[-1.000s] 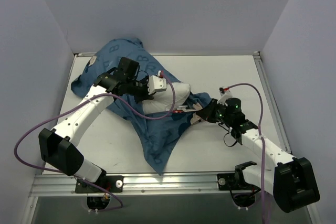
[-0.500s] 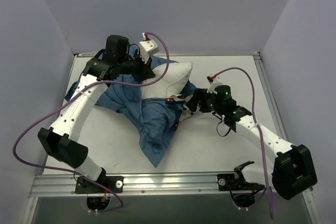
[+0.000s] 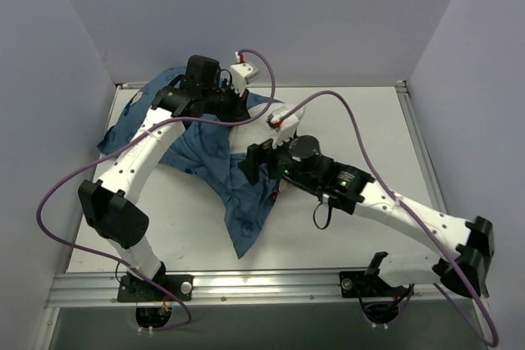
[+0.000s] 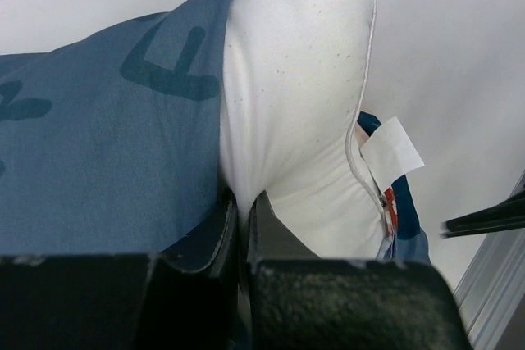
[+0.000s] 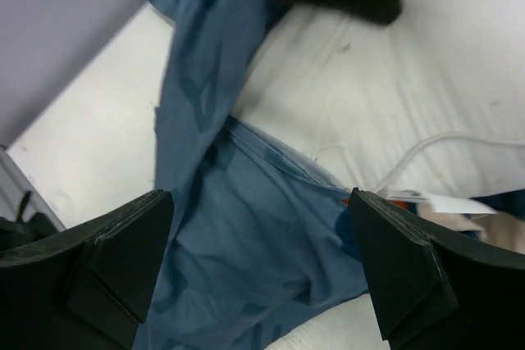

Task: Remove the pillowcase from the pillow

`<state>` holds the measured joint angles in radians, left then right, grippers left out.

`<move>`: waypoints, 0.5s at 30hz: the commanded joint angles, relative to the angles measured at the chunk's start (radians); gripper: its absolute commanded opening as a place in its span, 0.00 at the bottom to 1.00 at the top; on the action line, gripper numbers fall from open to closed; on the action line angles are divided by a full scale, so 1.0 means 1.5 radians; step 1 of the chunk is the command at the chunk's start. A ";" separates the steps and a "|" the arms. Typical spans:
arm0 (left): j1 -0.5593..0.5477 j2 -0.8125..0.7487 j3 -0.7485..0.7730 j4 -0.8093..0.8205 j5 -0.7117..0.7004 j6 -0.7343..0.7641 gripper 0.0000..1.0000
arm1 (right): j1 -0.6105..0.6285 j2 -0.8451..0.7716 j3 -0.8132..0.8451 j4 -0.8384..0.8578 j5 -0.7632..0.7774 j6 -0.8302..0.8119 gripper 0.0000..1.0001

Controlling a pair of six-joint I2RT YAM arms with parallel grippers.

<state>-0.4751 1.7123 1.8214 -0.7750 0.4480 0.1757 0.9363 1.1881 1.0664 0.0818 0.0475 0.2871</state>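
Far forward, left jaws on pillow [image 4: 303, 79]

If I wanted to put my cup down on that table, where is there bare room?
The far right of the table, between the pillow and the right rail, is bare. So is the near left, between the left arm and the pillowcase. The middle and far left are crowded.

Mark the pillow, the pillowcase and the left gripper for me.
pillow [image 4: 303, 79], left wrist view, bare white exposed face.
pillowcase [image 4: 98, 145], left wrist view, blue printed panel.
left gripper [image 4: 244, 206], left wrist view, between its closed fingertips.
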 commanded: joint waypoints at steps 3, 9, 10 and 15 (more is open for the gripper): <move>0.003 -0.018 0.064 0.073 -0.021 -0.005 0.02 | 0.030 0.126 0.021 -0.002 0.082 0.035 0.86; 0.012 -0.010 0.080 0.080 -0.046 -0.019 0.02 | 0.034 0.135 -0.011 0.003 0.100 0.074 0.00; 0.016 -0.007 0.084 0.082 -0.055 -0.019 0.02 | 0.034 0.116 -0.030 0.003 0.100 0.080 0.00; 0.039 0.018 0.119 0.097 -0.115 -0.009 0.02 | 0.070 0.063 -0.085 -0.005 0.094 0.132 0.00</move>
<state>-0.4702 1.7473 1.8874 -0.8001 0.3855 0.1493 0.9863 1.3548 0.9932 0.1505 0.1833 0.4095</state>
